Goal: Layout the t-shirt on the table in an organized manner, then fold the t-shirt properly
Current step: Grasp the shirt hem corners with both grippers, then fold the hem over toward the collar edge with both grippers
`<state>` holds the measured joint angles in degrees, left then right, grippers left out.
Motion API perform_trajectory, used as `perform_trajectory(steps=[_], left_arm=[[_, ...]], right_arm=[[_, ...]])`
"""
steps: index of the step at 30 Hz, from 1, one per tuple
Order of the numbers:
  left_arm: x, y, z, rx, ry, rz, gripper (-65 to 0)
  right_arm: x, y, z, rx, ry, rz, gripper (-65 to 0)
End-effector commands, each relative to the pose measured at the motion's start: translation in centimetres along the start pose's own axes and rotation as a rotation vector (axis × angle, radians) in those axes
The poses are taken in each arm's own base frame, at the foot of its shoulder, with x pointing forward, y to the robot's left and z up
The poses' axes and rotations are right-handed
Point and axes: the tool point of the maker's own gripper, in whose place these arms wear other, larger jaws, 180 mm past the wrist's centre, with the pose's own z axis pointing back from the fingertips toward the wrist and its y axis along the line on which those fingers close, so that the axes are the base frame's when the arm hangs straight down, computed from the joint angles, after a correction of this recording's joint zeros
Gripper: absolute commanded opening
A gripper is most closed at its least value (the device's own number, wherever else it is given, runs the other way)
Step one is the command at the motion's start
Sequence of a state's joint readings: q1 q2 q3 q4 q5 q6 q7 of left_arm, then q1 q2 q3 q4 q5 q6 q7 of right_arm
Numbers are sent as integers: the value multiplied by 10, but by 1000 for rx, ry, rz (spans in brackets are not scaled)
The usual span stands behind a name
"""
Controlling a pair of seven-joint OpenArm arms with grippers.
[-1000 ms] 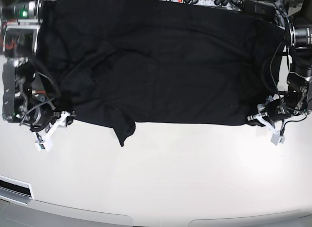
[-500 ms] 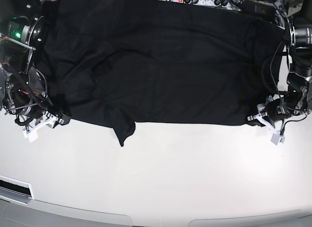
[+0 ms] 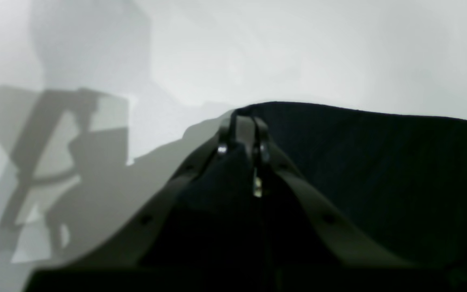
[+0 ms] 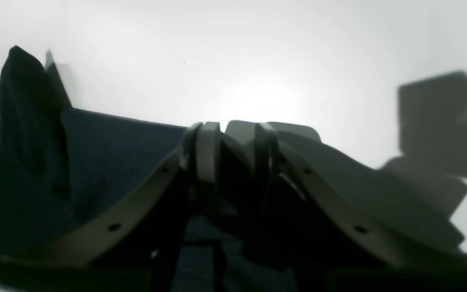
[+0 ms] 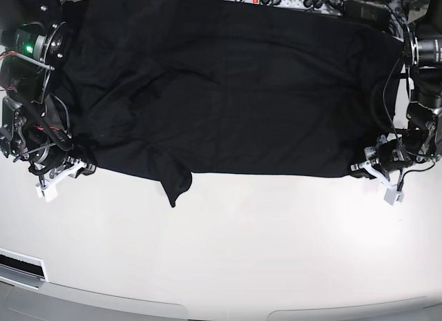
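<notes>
R gripper (image 5: 50,185) shifted to lower-left shirt (image 5: 228,86) hem, jaws still part open | L gripper (image 5: 387,179) unmoved, clamped on lower-right hem | sleeve stays bunched; layout unfinished on table (image 5: 276,252)

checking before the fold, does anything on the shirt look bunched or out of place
Yes. One sleeve is bunched and hangs in a crumpled point past the otherwise straight near edge of the shirt. Wrinkles run across the fabric behind it. The left gripper is shut on a near corner and the right gripper is at the other, still part open.

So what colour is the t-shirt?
The t-shirt is plain black, clearest in the base view.
</notes>
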<state>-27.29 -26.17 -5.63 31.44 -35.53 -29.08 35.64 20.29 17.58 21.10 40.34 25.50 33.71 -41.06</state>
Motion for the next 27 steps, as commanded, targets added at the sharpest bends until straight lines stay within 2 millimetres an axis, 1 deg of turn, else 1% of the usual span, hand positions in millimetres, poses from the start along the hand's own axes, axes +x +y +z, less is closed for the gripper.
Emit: perform_trajectory(steps=[1, 3, 5, 6, 10, 12, 13, 15, 17, 19, 23, 27], left_arm=[[12, 5, 6, 15, -12, -14, -650], [12, 5, 6, 15, -12, -14, -650], [12, 5, 6, 15, -12, -14, -650], [12, 5, 6, 15, -12, -14, -650], [12, 5, 6, 15, -11, -14, -650], [11, 5, 6, 15, -8, -14, -650], [11, 5, 6, 15, -8, -14, -650], [11, 5, 6, 15, -8, -14, -650], [11, 5, 6, 15, -8, -14, -650], [12, 5, 5, 14, -10, -14, -650], [14, 4, 6, 12, -11, -19, -650], [17, 7, 9, 17, -16, -21, -650]], right_arm=[[10, 4, 2, 10, -13, 34, -480], [0, 11, -3, 30, 17, 59, -449], [-9, 19, -8, 46, 47, 82, -390], [-14, 22, -10, 46, 66, 97, -374], [-25, 27, -17, 26, 120, 138, -378], [-26, 28, -18, 26, 125, 146, -399], [-26, 28, -18, 25, 125, 146, -430], [-27, 26, -18, 17, 132, 156, -523], [-29, 25, -18, 15, 146, 187, -639], [-26, 29, -16, 40, 149, 231, -650], [-8, 39, -12, 96, 110, 253, -650], [11, 50, -2, 126, 83, 277, -650]])
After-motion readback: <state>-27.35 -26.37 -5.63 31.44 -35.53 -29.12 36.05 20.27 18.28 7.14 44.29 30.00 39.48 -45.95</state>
